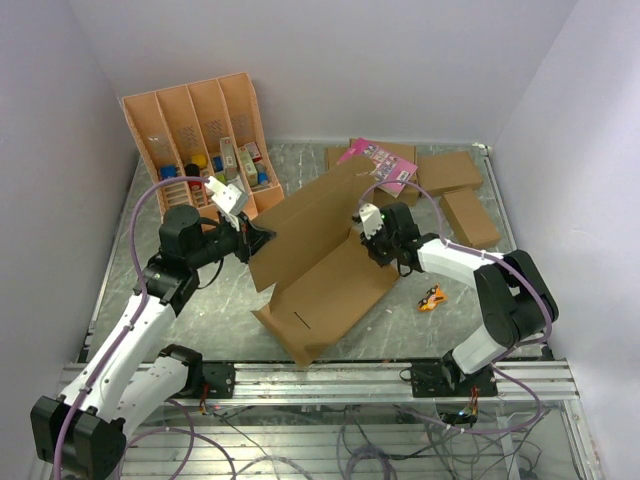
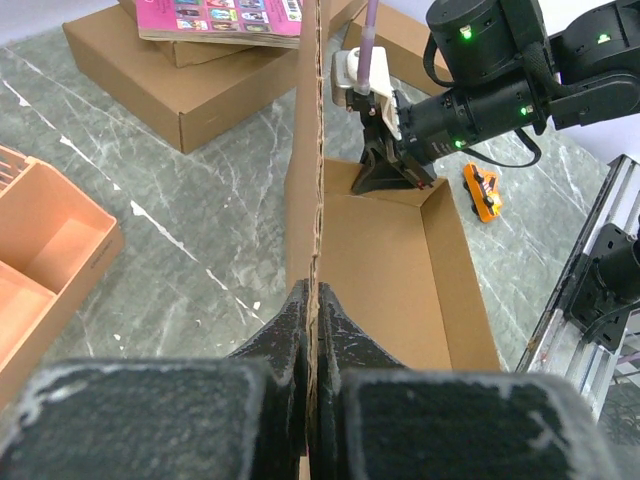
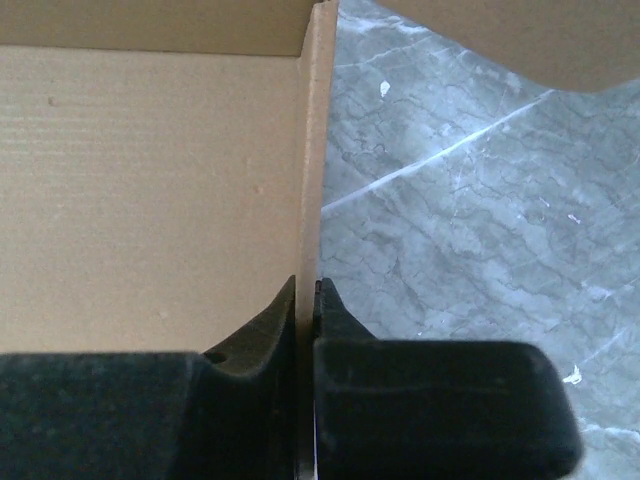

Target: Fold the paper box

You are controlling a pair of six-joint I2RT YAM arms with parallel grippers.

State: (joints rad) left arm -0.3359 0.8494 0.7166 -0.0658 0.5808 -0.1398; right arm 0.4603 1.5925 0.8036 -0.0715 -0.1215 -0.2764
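Beside the compartment tray point(image 1: 137, 130), left pincer point(image 2: 312, 305) and right pincer point(image 3: 307, 292) clamp the paper box point(image 1: 330, 290): walls raised, lid unclosed.

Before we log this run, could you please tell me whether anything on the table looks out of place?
A small orange item lies loose on the table beside the right arm, apart from the tray holding the other small parts. Otherwise nothing stands out.

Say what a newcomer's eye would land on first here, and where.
The big half-folded cardboard box in the centre, one tall flap standing up. The left end effector pinches that flap's edge, and the right end effector pinches a low wall of the box. A tan tray stands at the back left.
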